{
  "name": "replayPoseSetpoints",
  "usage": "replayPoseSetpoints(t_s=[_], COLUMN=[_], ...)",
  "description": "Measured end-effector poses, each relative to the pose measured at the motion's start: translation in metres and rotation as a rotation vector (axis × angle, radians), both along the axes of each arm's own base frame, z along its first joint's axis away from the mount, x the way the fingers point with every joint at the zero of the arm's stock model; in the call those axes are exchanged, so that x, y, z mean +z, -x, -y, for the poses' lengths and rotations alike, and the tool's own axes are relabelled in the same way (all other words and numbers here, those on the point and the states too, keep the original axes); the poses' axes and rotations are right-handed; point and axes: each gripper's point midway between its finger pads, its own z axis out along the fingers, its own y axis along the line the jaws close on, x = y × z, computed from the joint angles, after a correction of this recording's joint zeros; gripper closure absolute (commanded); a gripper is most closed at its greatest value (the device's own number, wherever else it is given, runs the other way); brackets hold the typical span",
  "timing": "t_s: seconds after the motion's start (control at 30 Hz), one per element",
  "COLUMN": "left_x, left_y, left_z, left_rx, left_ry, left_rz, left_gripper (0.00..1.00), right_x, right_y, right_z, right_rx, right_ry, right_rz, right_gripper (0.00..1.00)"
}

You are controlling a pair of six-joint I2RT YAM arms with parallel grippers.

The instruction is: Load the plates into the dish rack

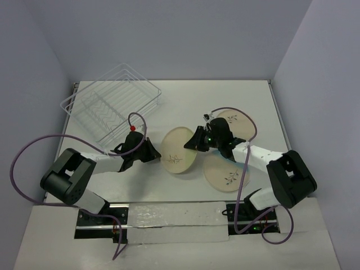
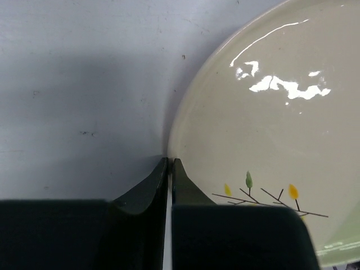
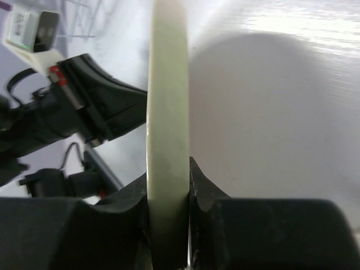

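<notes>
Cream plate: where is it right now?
Top view, centre: the cream plate is clamped in the right gripper, with the shut left gripper at its left edge.

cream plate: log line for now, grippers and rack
right gripper: shut on cream plate; left gripper: shut, at its rim; dish rack: no plates; two plates: on table

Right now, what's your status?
Right fingers shut on rim of round cream ceramic plate. Left fingers shut, tips by its other edge. White wire dish rack holds no plates.
</notes>
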Motion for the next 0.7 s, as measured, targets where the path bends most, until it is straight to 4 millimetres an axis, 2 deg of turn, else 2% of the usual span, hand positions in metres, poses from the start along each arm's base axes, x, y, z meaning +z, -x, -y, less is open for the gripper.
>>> replayPoseSetpoints(t_s=[0.1, 0.13, 0.2, 0.23, 0.27, 0.3, 0.43, 0.57, 0.7], left_x=[0.002, 0.003, 0.009, 0.016, 0.026, 0.039, 0.119, 0.205, 0.268], left_y=[0.005, 0.005, 0.004, 0.001, -0.003, -0.008, -0.026, -0.033, -0.035], left_z=[0.001, 0.001, -0.001, -0.002, -0.002, -0.002, 0.003, 0.009, 0.018], left_rx=[-0.015, -0.019, -0.023, -0.023, -0.023, -0.021, -0.052, -0.134, -0.254], left_ry=[-0.014, -0.02, -0.042, -0.051, -0.055, -0.05, -0.006, 0.016, -0.006], left_rz=[-0.005, -0.005, 0.008, 0.031, 0.06, 0.098, 0.326, 0.598, 0.814], left_gripper=[0.82, 0.76, 0.47, 0.34, 0.14, 0.02, 0.01, 0.01, 0.01], right_x=[0.0, 0.002, 0.006, 0.009, 0.012, 0.016, 0.038, 0.073, 0.107], right_y=[0.002, 0.002, -0.001, -0.004, -0.007, -0.01, -0.026, -0.041, -0.046], right_z=[0.004, 0.005, 0.007, 0.008, 0.009, 0.01, 0.014, 0.021, 0.028], right_rx=[-0.01, -0.011, -0.007, -0.005, -0.001, 0.004, 0.042, 0.116, 0.2], right_ry=[0.048, 0.057, 0.086, 0.102, 0.12, 0.138, 0.186, 0.177, 0.149], right_rz=[0.01, 0.018, 0.048, 0.071, 0.093, 0.114, 0.216, 0.337, 0.46], right_gripper=[0.99, 1.0, 1.0, 1.0, 1.0, 1.0, 1.0, 1.0, 1.0])
